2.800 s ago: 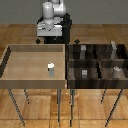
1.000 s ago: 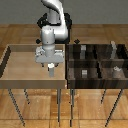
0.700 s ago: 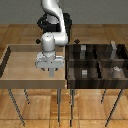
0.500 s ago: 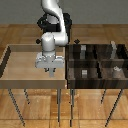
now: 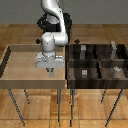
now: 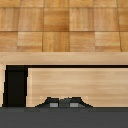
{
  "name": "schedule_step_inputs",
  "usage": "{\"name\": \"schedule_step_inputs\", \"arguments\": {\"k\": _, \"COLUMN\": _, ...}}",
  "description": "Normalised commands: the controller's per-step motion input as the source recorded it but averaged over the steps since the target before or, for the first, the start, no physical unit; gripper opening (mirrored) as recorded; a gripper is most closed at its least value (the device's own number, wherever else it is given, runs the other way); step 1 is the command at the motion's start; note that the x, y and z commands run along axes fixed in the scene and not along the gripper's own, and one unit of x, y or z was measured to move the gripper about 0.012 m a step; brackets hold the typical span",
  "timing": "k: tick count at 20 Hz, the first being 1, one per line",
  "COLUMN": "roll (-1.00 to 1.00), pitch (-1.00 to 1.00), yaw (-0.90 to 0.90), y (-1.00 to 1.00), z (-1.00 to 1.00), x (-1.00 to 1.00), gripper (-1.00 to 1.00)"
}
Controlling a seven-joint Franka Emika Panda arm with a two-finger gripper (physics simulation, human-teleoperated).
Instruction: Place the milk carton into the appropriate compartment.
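Grey fingers (image 5: 50, 70) reach into the light wooden tray (image 5: 12, 60); their spread is unclear.

The lower part of the milk carton can be made out in the exterior view, on the tan tray (image 5: 20, 60) beneath the gripper (image 5: 49, 71); its top is covered by the arm's white hand. The fingertips are too small and blurred for their spread to be judged. In the wrist view only two grey finger stubs (image 6: 51, 104) are seen, cut off by a dark band. Small objects inside the dark compartment box (image 5: 95, 75) are too blurred to be identified.
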Motion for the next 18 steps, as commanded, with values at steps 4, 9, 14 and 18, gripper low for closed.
{"name": "schedule_step_inputs", "arguments": {"k": 4, "roll": 0.00, "pitch": 0.00, "yaw": 0.00, "y": 0.00, "z": 0.00, "x": 0.00, "gripper": 1.00}}
{"name": "schedule_step_inputs", "arguments": {"k": 9, "roll": 0.00, "pitch": 0.00, "yaw": 0.00, "y": 0.00, "z": 0.20, "x": 0.00, "gripper": 1.00}}
{"name": "schedule_step_inputs", "arguments": {"k": 14, "roll": 0.00, "pitch": 0.00, "yaw": 0.00, "y": 0.00, "z": 0.60, "x": 0.00, "gripper": 1.00}}
{"name": "schedule_step_inputs", "arguments": {"k": 18, "roll": 0.00, "pitch": 0.00, "yaw": 0.00, "y": 0.00, "z": 0.25, "x": -0.50, "gripper": 1.00}}
